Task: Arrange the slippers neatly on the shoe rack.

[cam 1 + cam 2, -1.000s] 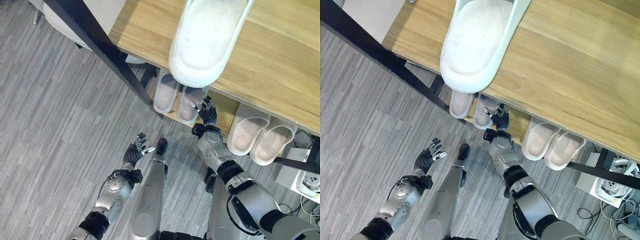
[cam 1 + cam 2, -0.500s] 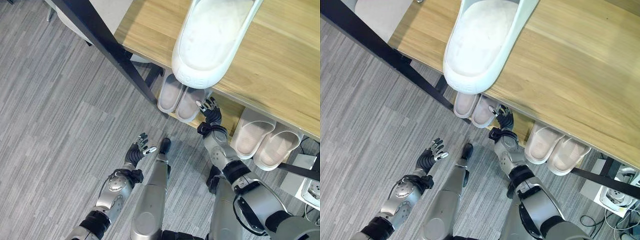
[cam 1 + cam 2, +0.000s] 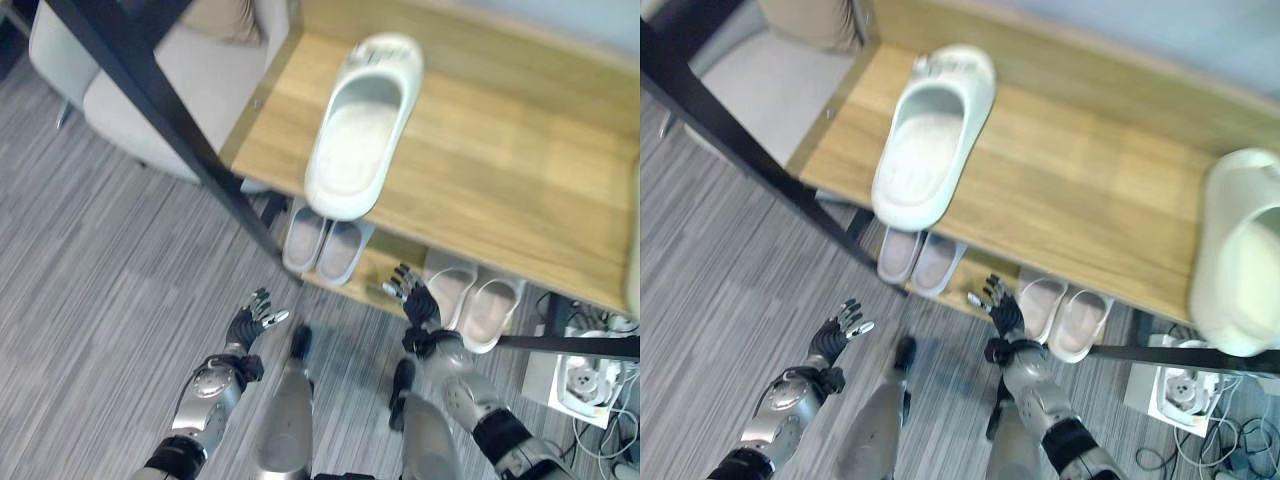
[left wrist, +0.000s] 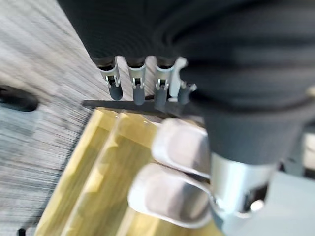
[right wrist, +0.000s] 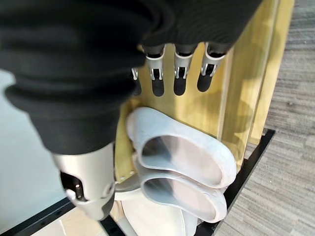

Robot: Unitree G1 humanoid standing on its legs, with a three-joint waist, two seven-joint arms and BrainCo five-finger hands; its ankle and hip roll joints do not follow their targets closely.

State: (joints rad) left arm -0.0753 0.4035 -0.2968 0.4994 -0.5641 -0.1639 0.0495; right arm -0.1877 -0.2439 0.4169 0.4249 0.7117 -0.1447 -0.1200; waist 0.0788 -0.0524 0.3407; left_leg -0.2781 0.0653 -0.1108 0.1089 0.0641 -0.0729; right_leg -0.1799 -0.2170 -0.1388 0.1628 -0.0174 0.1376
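The wooden shoe rack point(image 3: 520, 180) has a white slipper point(image 3: 360, 130) lying on its top board. A second white slipper point(image 3: 1245, 250) lies at the top board's right end. On the low shelf sit a pale pair point(image 3: 325, 245) at the left and a white pair point(image 3: 470, 300) at the right, the left pair showing in the right wrist view. My right hand point(image 3: 412, 300) is open in front of the low shelf, between the two pairs and holding nothing. My left hand point(image 3: 250, 322) hangs open over the floor, left of the rack.
A black diagonal frame bar point(image 3: 160, 110) crosses in front of the rack's left end. A grey upholstered seat point(image 3: 130, 90) stands at the far left. A white power strip point(image 3: 585, 385) with cables lies on the floor at the right. Grey plank floor point(image 3: 100, 280) spreads out on the left.
The camera has risen, so more of the rack's top and a second top slipper show. My right hand has left the left pair's edge and drawn toward the right pair.
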